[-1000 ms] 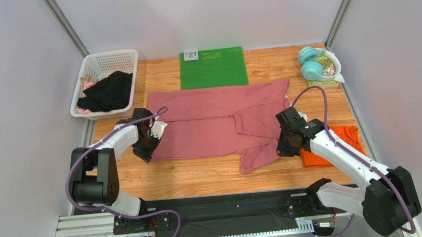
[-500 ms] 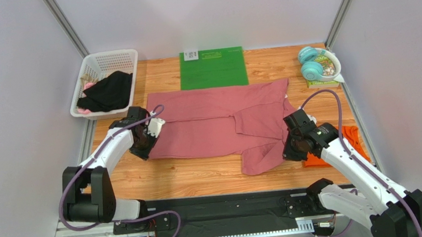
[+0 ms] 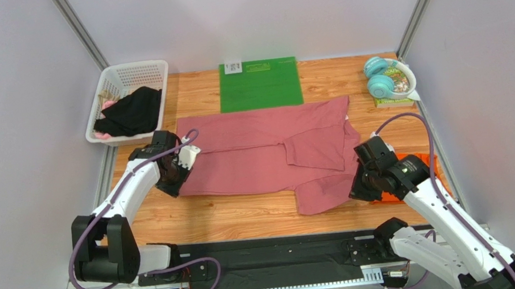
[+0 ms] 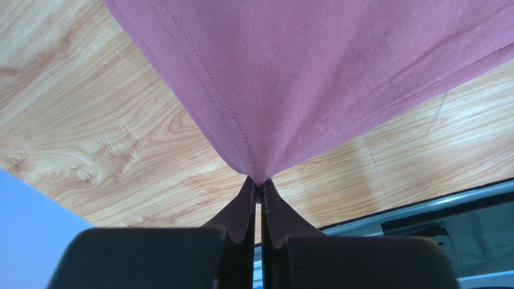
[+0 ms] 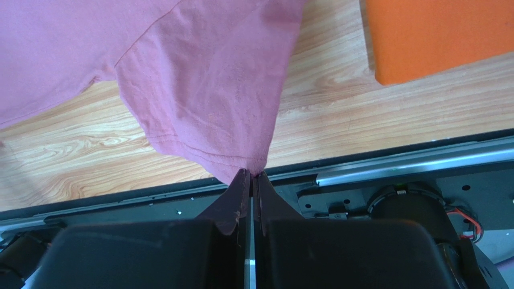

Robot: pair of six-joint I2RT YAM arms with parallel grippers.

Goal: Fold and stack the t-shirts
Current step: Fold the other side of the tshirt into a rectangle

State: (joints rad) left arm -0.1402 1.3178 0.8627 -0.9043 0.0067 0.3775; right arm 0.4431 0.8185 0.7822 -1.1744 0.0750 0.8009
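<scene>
Top external: pink t-shirt (image 3: 254, 152) lies on table (image 3: 247, 218) between my jaws, left jaws clenched on hem corner, right jaws on sleeve cuff; orange t-shirt (image 5: 434, 36) beside right jaws. Folding, I judge; next, lift both together.

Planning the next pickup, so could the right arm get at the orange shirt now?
Probably not yet. The orange shirt lies close by, but the right claw is shut on the pink shirt and must let go first.
</scene>
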